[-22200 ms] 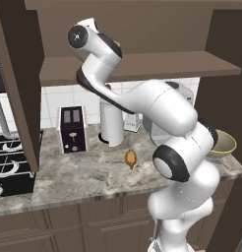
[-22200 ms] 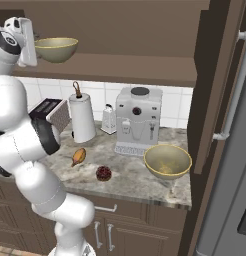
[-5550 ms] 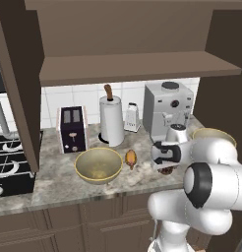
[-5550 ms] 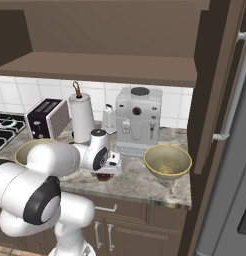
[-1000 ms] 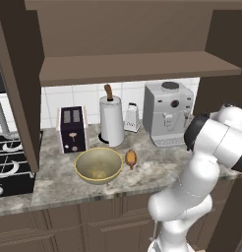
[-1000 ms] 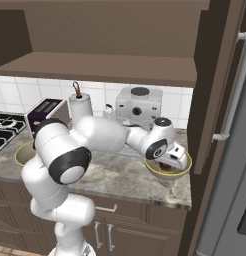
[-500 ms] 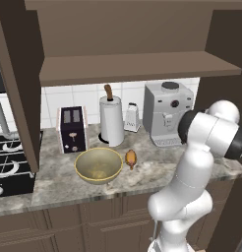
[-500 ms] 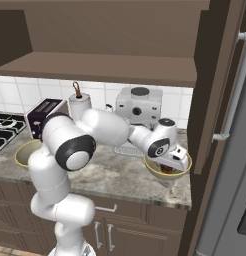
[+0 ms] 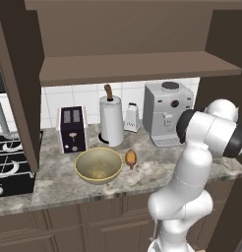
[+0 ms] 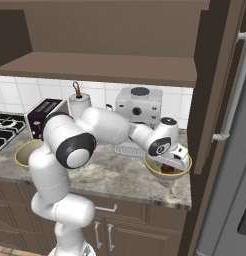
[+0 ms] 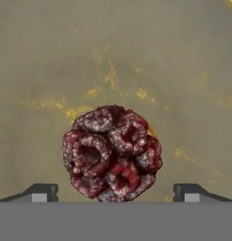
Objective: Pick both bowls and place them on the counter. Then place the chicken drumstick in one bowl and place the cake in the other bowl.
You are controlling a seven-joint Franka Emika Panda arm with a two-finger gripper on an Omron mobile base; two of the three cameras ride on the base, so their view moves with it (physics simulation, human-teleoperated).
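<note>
The cake [image 11: 111, 153], a dark red speckled lump, lies on the olive-beige floor of the right-hand bowl [image 10: 157, 172]; in the right base view it shows as a dark spot [image 10: 168, 169] inside that bowl, just beneath the hand. In the hand view the two dark fingertips [image 11: 39, 190] stand far apart on either side of the cake and clear of it, so the pincer [image 11: 115, 192] is wide open and holds nothing. In the right base view the pincer [image 10: 179, 159] hangs over the bowl's inside, the white arm reaching to it from the left.

This bowl sits on the counter [image 10: 110, 175] near its right end, in front of the coffee machine [image 10: 139, 110] and beside the dark cabinet wall.

The other bowl [image 9: 98, 165] stands on the counter [image 9: 54, 184] well apart to the left of the coffee machine [image 9: 167, 113], in front of the toaster [image 9: 72, 129] and the paper towel roll [image 9: 111, 120]. The chicken drumstick [image 9: 131, 158] lies on the counter just beside that bowl's right rim, not in it. A small grater [image 9: 131, 117] stands against the tiles between the paper towel roll and the coffee machine.
</note>
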